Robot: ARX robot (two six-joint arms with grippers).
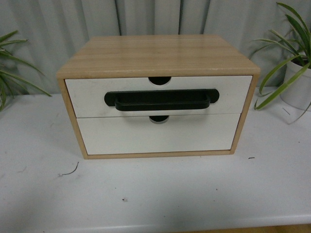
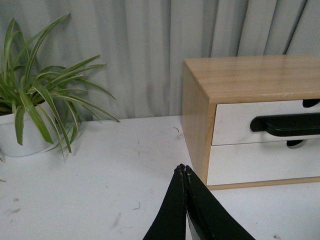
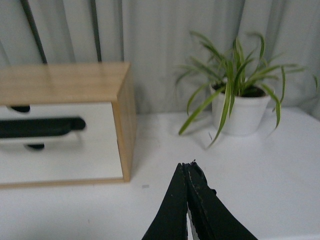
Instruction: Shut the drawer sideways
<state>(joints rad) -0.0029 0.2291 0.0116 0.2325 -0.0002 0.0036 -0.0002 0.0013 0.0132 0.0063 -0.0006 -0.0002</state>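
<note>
A light wood cabinet (image 1: 158, 53) stands in the middle of the white table. Its upper drawer (image 1: 87, 97) has a white front, a long black bar handle (image 1: 160, 99) and a half-round notch in its top edge. The front sits flush with the frame, so no wood inside shows. Below it is a plain white drawer (image 1: 155, 136). Neither gripper shows in the front view. My left gripper (image 2: 182, 169) is shut and empty, over the table off the cabinet's left front corner (image 2: 197, 150). My right gripper (image 3: 187, 165) is shut and empty, off the cabinet's right side (image 3: 127, 125).
A potted plant in a white pot (image 3: 237, 115) stands right of the cabinet, also in the front view (image 1: 296, 82). Another potted plant (image 2: 25, 135) stands at the left. A grey curtain (image 1: 146, 19) hangs behind. The table's front edge (image 1: 194, 228) is near.
</note>
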